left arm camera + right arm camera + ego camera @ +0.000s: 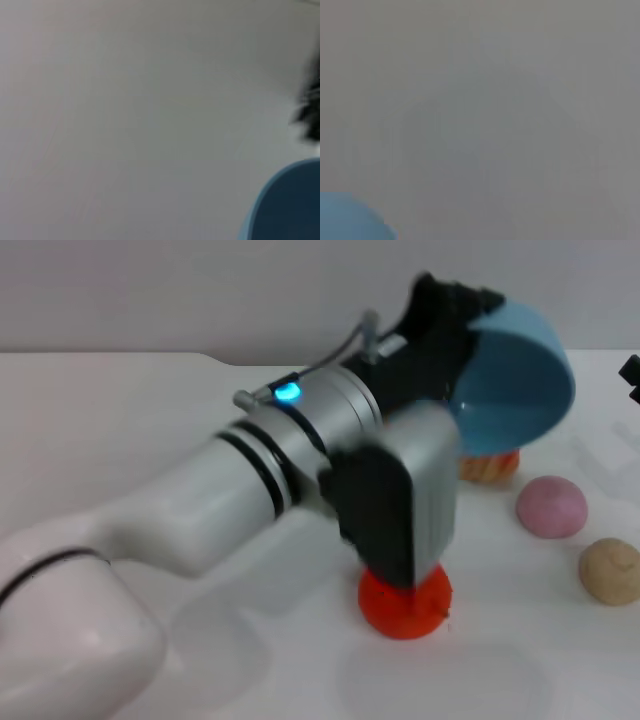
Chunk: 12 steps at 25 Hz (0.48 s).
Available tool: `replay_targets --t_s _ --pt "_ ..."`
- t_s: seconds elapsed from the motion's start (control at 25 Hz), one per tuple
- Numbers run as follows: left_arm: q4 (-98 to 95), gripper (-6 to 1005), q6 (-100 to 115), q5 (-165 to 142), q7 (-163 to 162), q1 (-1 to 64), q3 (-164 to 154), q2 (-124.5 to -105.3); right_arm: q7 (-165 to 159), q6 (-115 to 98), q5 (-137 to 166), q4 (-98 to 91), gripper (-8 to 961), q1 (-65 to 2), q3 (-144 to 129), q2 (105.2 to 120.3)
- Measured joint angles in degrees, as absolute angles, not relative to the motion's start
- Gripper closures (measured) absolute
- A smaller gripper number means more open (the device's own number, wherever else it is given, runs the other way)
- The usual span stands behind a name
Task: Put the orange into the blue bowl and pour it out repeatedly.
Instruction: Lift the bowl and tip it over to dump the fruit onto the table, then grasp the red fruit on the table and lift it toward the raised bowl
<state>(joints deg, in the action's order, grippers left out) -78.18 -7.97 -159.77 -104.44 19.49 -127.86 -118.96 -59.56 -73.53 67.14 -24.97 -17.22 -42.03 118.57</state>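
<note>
Left gripper (pixel 452 315) clamped on tilted blue bowl (pixel 515 380); orange (pixel 405 602) on table (pixel 120 420); no writing legible.

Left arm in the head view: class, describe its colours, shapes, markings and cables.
The left arm has a glossy white rounded casing, black ring bands, a silver cylindrical wrist with a glowing blue light, a grey-and-black box module, a thin grey cable, and a black left gripper.

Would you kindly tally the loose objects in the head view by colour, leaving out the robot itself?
Blue: 1, the glossy light blue bowl, tipped on its side in the left gripper
Red-orange: 1, the round orange on the table
Striped orange: 1, the bread loaf behind the bowl
Pink: 1, the pink ball
Tan: 1, the tan ball
Total: 5
</note>
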Motion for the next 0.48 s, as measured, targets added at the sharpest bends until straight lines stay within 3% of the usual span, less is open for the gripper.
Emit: replay_targets --t_s 0.2,0.48 --pt "-77.3 999 -0.4 -142.6 -112.8 22.5 -117.3 -118.74 -62.0 -73.4 67.2 -25.2 170 -17.0 -41.8 118.50" --pt "-75.1 999 31.3 -137.7 -129.5 30.2 -98.3 -118.21 -80.7 -72.7 79.1 -32.6 171 -17.2 -42.0 116.81"
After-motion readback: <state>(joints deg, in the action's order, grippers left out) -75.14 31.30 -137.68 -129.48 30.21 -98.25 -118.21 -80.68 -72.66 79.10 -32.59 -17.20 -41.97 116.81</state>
